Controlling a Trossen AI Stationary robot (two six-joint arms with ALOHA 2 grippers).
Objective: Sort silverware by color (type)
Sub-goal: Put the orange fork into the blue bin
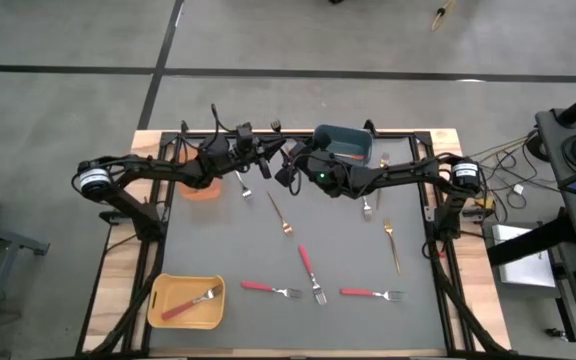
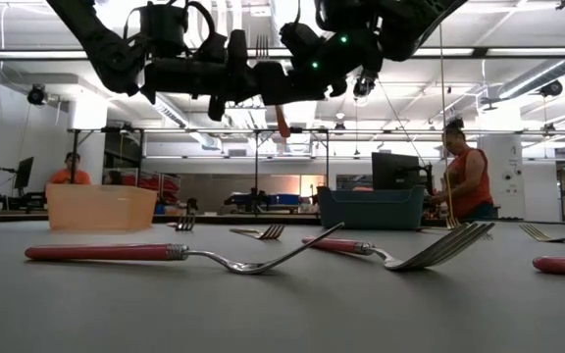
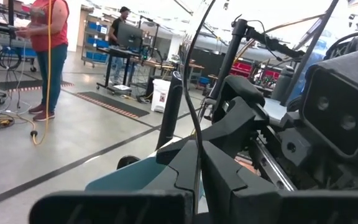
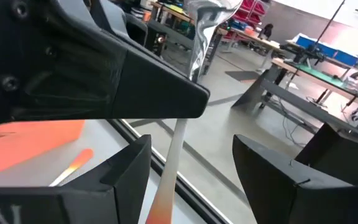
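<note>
My left gripper is shut on an orange-handled fork and holds it high above the table's far middle. The fork stands upright: tines up, orange handle down. My right gripper is open and level, facing the left one. Its two fingers stand on either side of the fork's handle; whether they touch it I cannot tell. More silverware lies flat on the grey mat: red-handled forks, gold forks and an orange-handled fork. My left gripper pinches the fork's silver neck between its two fingers, just below the head. The fingers come level from the table's left and lie across the fork. The fork is lifted clear, upright, with its handle hanging below the fingers.
A blue-grey bin stands at the far edge just behind the grippers. An orange bin sits at the far left, and a yellow bin with a red-handled fork at the near left. People stand in the room beyond the table.
</note>
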